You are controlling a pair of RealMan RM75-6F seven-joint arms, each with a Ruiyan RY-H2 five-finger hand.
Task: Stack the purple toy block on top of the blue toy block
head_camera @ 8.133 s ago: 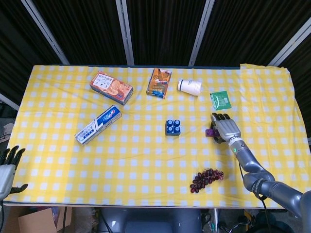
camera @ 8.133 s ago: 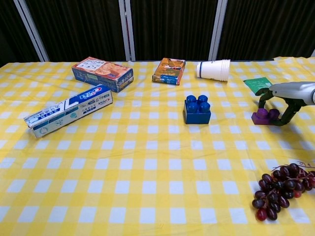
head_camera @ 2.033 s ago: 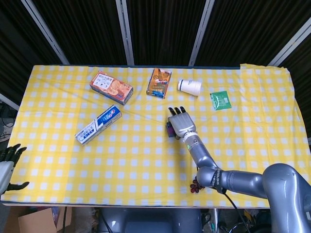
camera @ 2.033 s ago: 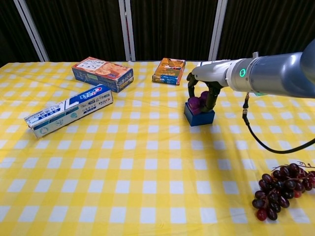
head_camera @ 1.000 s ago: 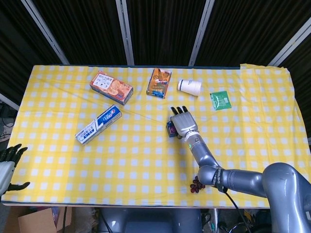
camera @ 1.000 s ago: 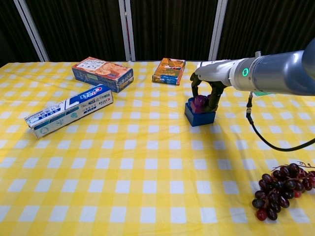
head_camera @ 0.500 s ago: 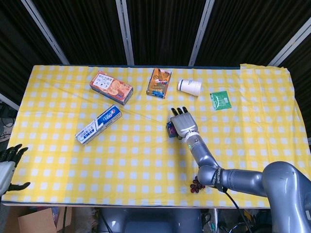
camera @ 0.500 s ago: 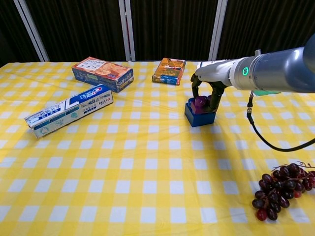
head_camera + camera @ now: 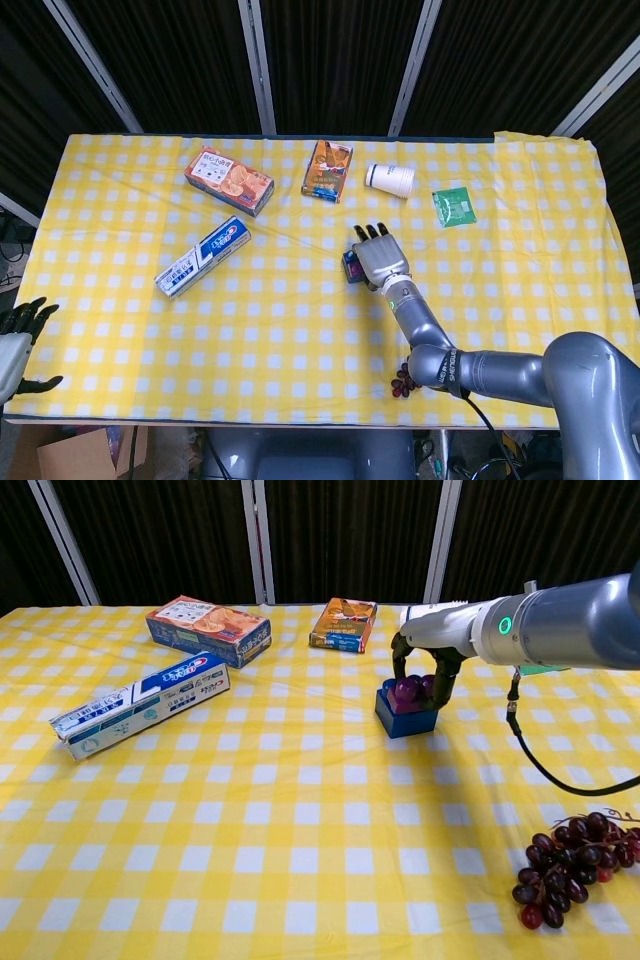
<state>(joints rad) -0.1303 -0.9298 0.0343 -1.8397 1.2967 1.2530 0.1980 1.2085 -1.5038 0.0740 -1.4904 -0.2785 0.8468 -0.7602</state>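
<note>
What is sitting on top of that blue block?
A purple toy block sits on the blue toy block, with the right hand arched over it, fingers down either side. From the head view the hand covers the purple block, so its exact seating is hidden.

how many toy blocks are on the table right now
2. The blue toy block sits near the table's middle, and the purple toy block is on top of it, being released by the right robot hand. None seem hidden.
</note>
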